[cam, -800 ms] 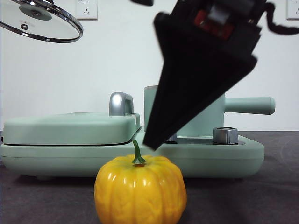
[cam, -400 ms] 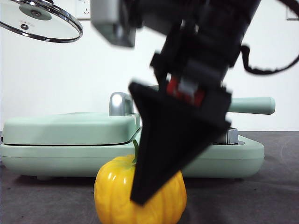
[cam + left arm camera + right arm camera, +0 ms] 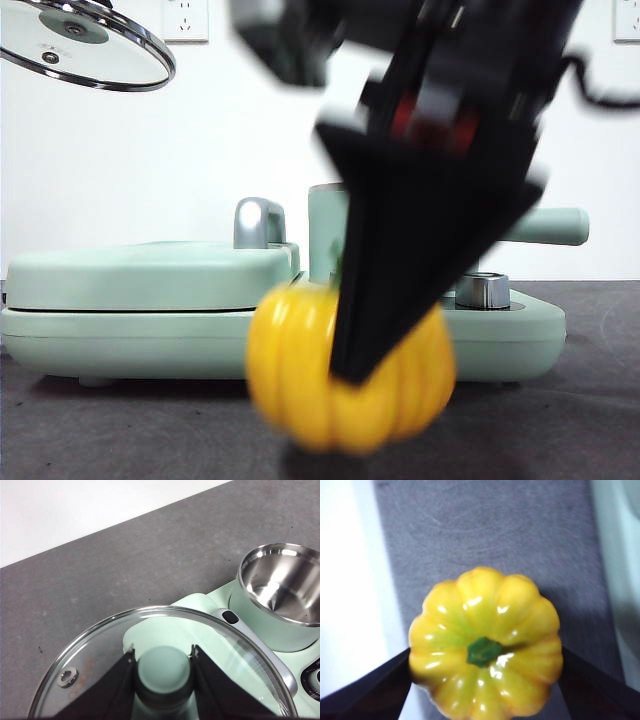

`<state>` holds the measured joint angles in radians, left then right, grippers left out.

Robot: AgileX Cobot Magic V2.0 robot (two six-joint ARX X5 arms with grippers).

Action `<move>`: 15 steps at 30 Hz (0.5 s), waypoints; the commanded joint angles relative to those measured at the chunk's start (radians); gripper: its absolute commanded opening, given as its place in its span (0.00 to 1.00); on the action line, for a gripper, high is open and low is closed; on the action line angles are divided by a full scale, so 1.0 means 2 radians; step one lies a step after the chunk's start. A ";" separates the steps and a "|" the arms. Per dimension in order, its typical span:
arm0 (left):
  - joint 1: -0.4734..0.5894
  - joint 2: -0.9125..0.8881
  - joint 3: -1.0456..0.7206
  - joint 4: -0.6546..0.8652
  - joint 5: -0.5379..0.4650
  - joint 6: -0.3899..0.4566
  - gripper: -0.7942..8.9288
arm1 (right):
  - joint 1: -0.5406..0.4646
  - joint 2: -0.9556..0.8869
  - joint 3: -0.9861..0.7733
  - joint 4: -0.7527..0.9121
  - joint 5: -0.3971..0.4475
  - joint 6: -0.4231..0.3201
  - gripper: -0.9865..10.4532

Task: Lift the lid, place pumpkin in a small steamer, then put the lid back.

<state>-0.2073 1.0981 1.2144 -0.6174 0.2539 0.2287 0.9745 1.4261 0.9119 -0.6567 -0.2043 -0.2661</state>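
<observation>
The yellow-orange pumpkin (image 3: 300,370) is held a little above the table, blurred; the right wrist view shows it from above (image 3: 485,645) with its green stem. My right gripper (image 3: 360,375) is shut on it, one jaw on each side (image 3: 485,677). My left gripper (image 3: 163,672) is shut on the mint-green knob of the glass lid (image 3: 95,655) and holds it high at the upper left of the front view (image 3: 85,45). The small steamer (image 3: 280,587) stands open and empty, steel inside; its body (image 3: 322,235) and long handle (image 3: 555,225) show behind the right arm.
A wide flat mint-green appliance base (image 3: 140,330) with a rounded cover (image 3: 150,270), a chrome handle (image 3: 258,222) and a silver knob (image 3: 482,290) stands behind the pumpkin. Dark grey table (image 3: 120,430), white wall with sockets behind.
My right gripper came down over the pumpkin, shut on it and lifted it up and to the right off the table. The lid held by the left gripper stayed almost still.
</observation>
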 commanded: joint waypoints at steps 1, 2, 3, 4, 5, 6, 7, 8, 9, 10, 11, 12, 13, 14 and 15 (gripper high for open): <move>-0.001 0.000 0.008 0.014 0.002 0.007 0.10 | -0.008 -0.028 0.010 -0.032 0.004 0.070 0.36; -0.001 0.000 0.008 0.014 0.002 0.007 0.10 | -0.014 -0.039 0.010 -0.044 0.006 0.085 0.36; -0.001 0.000 0.008 0.014 0.002 0.007 0.10 | -0.022 -0.051 0.011 -0.061 0.008 0.105 0.36; -0.001 0.000 0.008 0.014 0.002 0.007 0.10 | -0.029 -0.060 0.013 -0.078 0.010 0.118 0.36; -0.001 0.000 0.008 0.014 0.002 0.007 0.10 | -0.037 -0.068 0.016 -0.096 0.011 0.130 0.36; -0.001 0.000 0.008 0.014 0.002 0.007 0.10 | -0.048 -0.076 0.023 -0.123 0.011 0.141 0.36; -0.001 0.000 0.008 0.014 0.002 0.006 0.10 | -0.060 -0.081 0.030 -0.145 0.011 0.146 0.36; -0.001 0.000 0.008 0.014 0.002 0.005 0.10 | -0.069 -0.085 0.037 -0.163 0.011 0.147 0.36; -0.001 0.000 0.008 0.014 0.002 0.003 0.10 | -0.080 -0.087 0.046 -0.181 0.011 0.147 0.36; -0.001 0.000 0.008 0.014 0.003 0.001 0.10 | -0.089 -0.088 0.056 -0.196 0.011 0.147 0.36; -0.001 0.000 0.008 0.014 0.003 0.001 0.10 | -0.101 -0.088 0.069 -0.213 0.011 0.147 0.36; -0.001 0.000 0.008 0.014 0.005 0.001 0.10 | -0.113 -0.087 0.082 -0.226 0.011 0.147 0.36; -0.001 0.000 0.008 0.013 0.005 0.001 0.10 | -0.124 -0.085 0.096 -0.236 0.010 0.147 0.36; -0.001 0.000 0.008 0.013 0.005 -0.001 0.10 | -0.134 -0.084 0.109 -0.243 0.010 0.147 0.36; -0.001 0.000 0.008 0.013 0.005 -0.003 0.10 | -0.144 -0.080 0.125 -0.249 0.009 0.147 0.36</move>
<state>-0.2073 1.0981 1.2140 -0.6178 0.2584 0.2249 0.6907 1.2480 1.1244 -1.1561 -0.1833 0.0093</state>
